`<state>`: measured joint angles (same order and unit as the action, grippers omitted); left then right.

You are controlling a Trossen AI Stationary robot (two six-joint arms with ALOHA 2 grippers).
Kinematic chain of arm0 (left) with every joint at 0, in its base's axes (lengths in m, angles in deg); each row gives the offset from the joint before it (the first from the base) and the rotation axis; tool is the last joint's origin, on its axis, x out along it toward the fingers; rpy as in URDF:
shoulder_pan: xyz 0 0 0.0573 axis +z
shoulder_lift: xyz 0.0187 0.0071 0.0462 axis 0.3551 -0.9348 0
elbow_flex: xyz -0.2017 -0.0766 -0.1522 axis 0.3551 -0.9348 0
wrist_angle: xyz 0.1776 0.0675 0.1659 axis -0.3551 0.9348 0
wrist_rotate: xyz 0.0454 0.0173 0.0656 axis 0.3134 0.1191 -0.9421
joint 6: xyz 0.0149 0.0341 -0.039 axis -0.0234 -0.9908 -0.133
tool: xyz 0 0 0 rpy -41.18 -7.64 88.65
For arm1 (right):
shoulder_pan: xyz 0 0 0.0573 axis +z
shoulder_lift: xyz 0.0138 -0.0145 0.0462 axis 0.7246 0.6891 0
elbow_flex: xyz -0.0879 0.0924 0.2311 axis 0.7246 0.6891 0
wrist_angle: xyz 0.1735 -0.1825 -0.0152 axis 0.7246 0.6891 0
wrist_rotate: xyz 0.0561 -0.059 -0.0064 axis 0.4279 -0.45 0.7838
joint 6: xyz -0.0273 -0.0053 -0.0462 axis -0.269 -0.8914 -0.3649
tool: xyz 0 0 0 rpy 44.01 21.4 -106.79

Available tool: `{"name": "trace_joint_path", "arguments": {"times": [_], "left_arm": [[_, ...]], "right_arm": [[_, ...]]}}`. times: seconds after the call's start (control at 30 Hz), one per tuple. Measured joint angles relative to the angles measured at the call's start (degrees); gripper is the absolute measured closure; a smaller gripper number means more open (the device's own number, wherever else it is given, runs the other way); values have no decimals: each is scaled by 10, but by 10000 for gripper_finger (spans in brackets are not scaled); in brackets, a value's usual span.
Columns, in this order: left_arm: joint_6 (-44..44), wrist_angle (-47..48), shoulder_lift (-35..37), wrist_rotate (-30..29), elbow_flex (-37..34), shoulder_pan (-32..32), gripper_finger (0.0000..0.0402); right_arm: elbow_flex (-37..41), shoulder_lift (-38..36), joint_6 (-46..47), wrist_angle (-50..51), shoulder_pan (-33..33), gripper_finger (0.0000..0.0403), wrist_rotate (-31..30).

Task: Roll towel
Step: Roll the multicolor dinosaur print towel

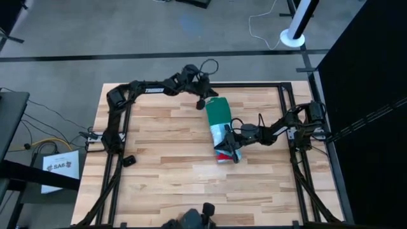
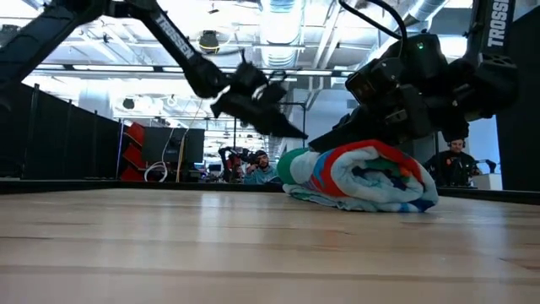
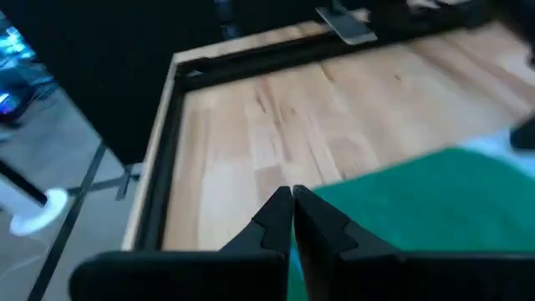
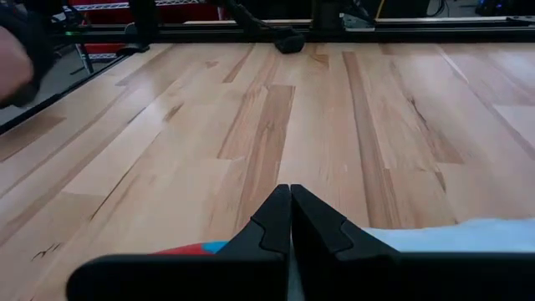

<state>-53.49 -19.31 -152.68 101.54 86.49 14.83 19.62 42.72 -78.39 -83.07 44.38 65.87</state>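
The left arm reaches from its base along the far edge of the desk [image 1: 165, 172], its left hand [image 1: 201, 102] clenched on nothing, just beside the far green end of the towel [image 1: 220, 127]. The towel lies rolled near the desk's middle. The right arm bends in low, its right hand [image 1: 231, 151] clenched empty atop the roll's near end.

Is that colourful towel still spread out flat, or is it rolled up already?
Rolled up. The towel lies on the table as a narrow bundle, and the low view shows its end as a rounded coil of layers.
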Motion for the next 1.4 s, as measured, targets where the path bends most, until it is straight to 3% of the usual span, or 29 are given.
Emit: {"name": "trace_joint_path", "arguments": {"times": [0.2,0.37,0.47,0.67,0.83,1.03,1.23,1.4], "left_arm": [[-61,8,-41,112,9,29,402],[-62,3,-44,272,38,54,402],[-57,4,-44,298,39,55,402],[-73,39,-49,237,39,35,402],[-25,28,-43,234,52,40,402],[-48,40,-44,223,51,-6,402],[-99,56,-44,70,51,-37,402],[-103,97,-44,59,51,-21,402]], "right_arm": [[0,0,3,0,-1,403,0],[0,0,17,1,-1,403,-2],[0,0,21,2,-1,403,-2],[-4,1,22,0,9,403,-7],[-28,0,8,62,6,403,7],[-39,-4,-3,74,10,403,17],[-36,-41,1,94,20,403,20],[-25,-124,-24,97,22,403,25]]}}
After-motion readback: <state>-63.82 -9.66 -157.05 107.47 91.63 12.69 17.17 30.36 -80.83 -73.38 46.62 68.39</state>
